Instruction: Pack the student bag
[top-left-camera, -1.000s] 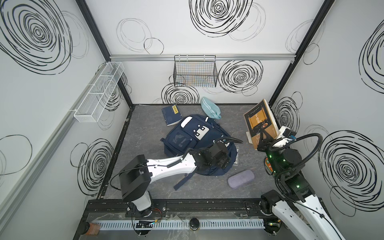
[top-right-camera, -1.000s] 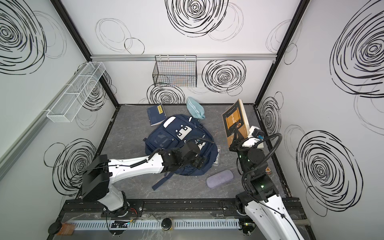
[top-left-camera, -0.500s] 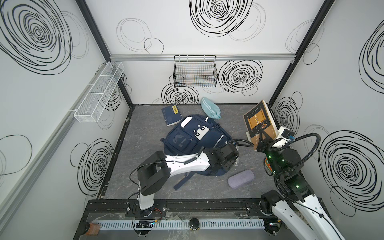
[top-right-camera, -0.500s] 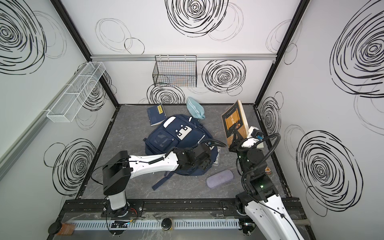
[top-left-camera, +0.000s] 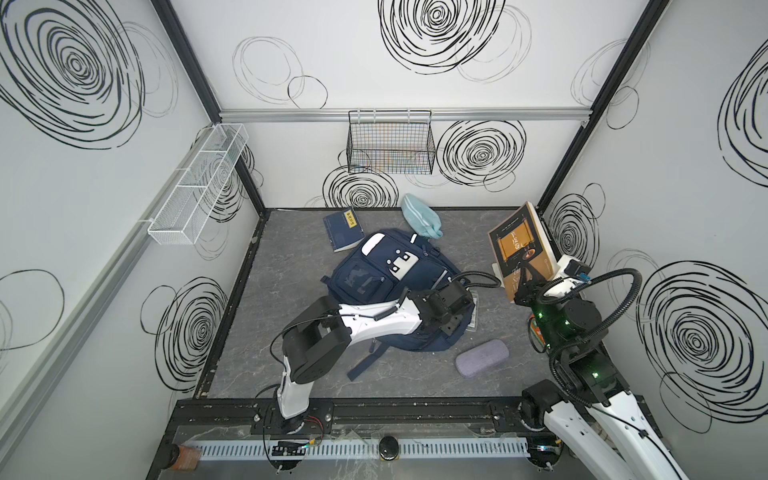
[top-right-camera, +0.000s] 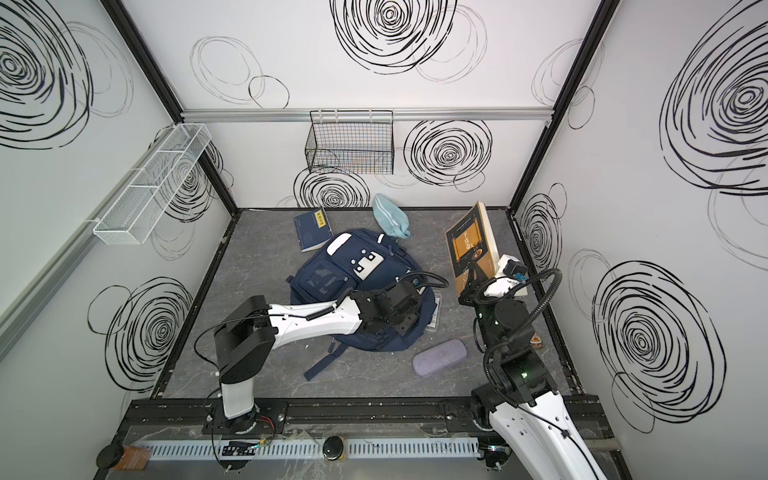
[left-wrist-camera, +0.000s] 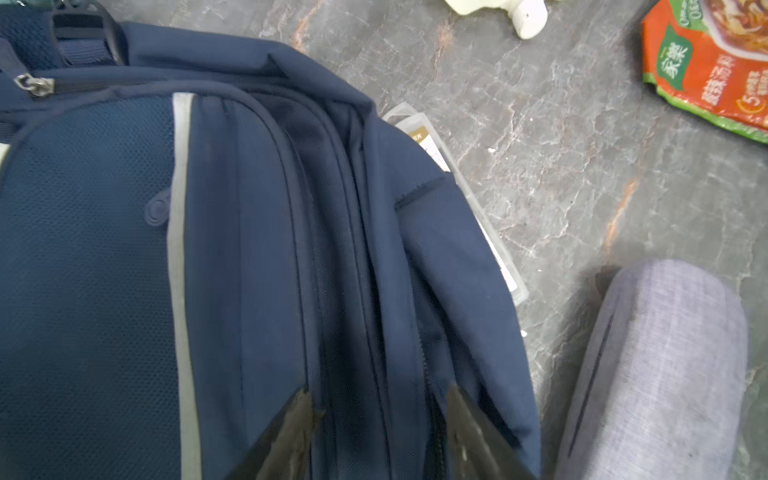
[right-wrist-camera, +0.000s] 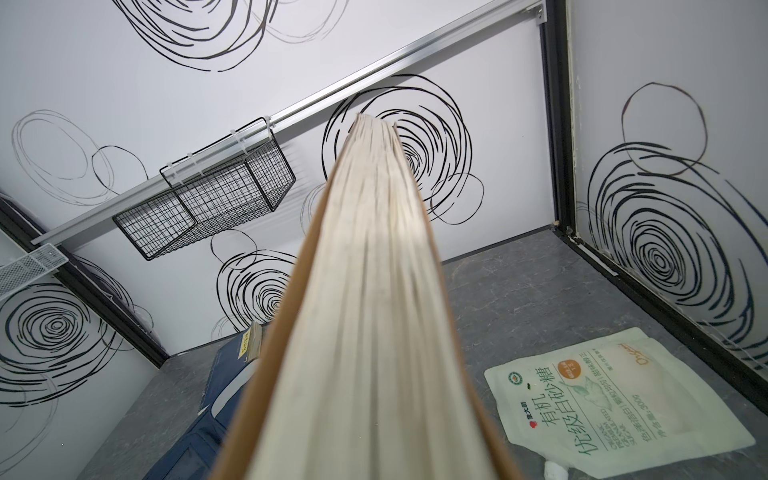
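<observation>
The student bag (top-left-camera: 374, 278) (top-right-camera: 332, 278), a navy backpack with silver stripes, lies flat mid-floor in both top views. My left gripper (top-left-camera: 451, 328) reaches across to the bag's right edge. In the left wrist view the left gripper (left-wrist-camera: 380, 395) stands partly open, its fingertips (left-wrist-camera: 305, 409) pressed on the bag (left-wrist-camera: 104, 249) either side of a zipper fold. My right gripper (top-left-camera: 524, 286) (top-right-camera: 469, 289) is shut on the lower edge of a brown book (top-left-camera: 517, 245) (top-right-camera: 469, 241), held upright at the right wall. Its page edge (right-wrist-camera: 374, 291) hides the right fingers in the right wrist view.
A purple glasses case (top-left-camera: 482, 358) (left-wrist-camera: 665, 353) lies right of the bag. A clear flat case (left-wrist-camera: 457, 174) sticks out from under the bag. A light blue pouch (top-left-camera: 420, 216) and navy notebook (top-left-camera: 343, 230) lie behind. An orange packet (left-wrist-camera: 715, 70) and white pouch (right-wrist-camera: 602, 407) lie near the right wall.
My left arm has swung right across the bag to its right edge, and its jaws have narrowed around the zipper fold. The right arm and book have not moved.
</observation>
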